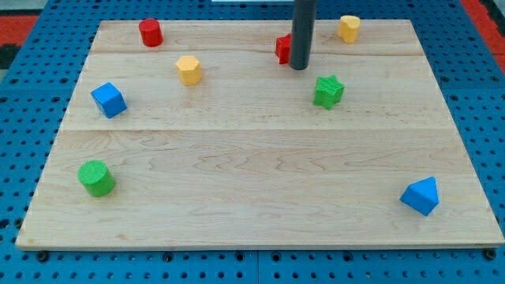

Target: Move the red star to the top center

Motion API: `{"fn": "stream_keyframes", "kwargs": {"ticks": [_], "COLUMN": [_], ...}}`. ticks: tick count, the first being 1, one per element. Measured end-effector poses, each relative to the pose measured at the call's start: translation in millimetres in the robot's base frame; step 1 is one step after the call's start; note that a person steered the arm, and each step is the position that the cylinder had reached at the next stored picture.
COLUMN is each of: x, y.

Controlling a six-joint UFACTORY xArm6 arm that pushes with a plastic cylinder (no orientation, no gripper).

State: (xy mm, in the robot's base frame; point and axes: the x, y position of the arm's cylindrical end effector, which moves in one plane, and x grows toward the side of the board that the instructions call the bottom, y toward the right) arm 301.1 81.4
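The red star [282, 49] lies near the view's top, just right of centre, mostly hidden behind the dark rod. My tip [298, 68] stands on the board touching or nearly touching the star's right lower side. A red cylinder [151, 32] is at the top left. A yellow hexagon block [188, 69] lies left of centre. Another yellow block [349, 28] is at the top right. A green star [328, 91] lies just below and right of my tip.
A blue cube [108, 99] is at the left. A green cylinder [96, 177] is at the lower left. A blue angular block [420, 196] is at the lower right. The wooden board [252, 197] lies on a blue pegboard.
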Motion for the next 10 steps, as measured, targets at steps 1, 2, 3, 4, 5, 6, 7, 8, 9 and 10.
{"fn": "stream_keyframes", "kwargs": {"ticks": [1,2,3,4,5,6,7,8,9,10], "x": [-14,-14,-24,-34,-33,-14,-13,-19,-28,-31], "y": [-6,0,16,-16,-52,-83,-106,-80,-79,-82]}}
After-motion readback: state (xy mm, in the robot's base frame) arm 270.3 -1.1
